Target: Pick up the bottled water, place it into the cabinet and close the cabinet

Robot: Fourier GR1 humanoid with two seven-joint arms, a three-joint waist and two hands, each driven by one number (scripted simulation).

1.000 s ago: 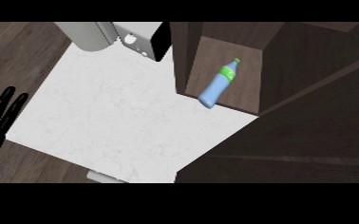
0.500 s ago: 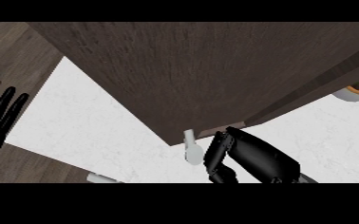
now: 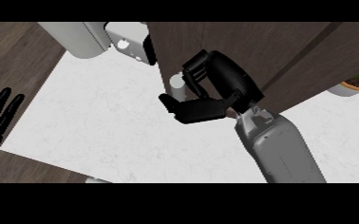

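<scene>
Since the cabinet door (image 3: 245,52) now covers the opening, the bottled water cannot be seen anywhere; a second ago it lay inside the open cabinet in the upper right of the frame, blue with a green cap. So, as a judgement, it is shut in behind the door and the placing step is done. Half a second ago the door filled most of the upper frame, mid-swing, with the right hand low at centre bottom. Now the door sits narrower across the upper middle and right, and the right hand (image 3: 214,88) has come up to the frame's centre, against the door's left edge by the pale handle (image 3: 178,86).

Right hand: fingers curled, thumb tucked below, bunched around the handle area. Whether they actually close on the handle or just press beside it, cannot tell; the handle shows partly between fingers and thumb. Grey forearm (image 3: 279,148) runs down to the lower right.

Left hand (image 3: 8,108): far left edge, fingers straight, resting, nothing held.

White counter (image 3: 105,118) spans the middle-left. Grey and white appliance (image 3: 105,38) at upper left, beside the door's edge.

Judgement: closing step looks nearly finished; door appears at or close to shut, though a remaining gap cannot be ruled out from this angle.
</scene>
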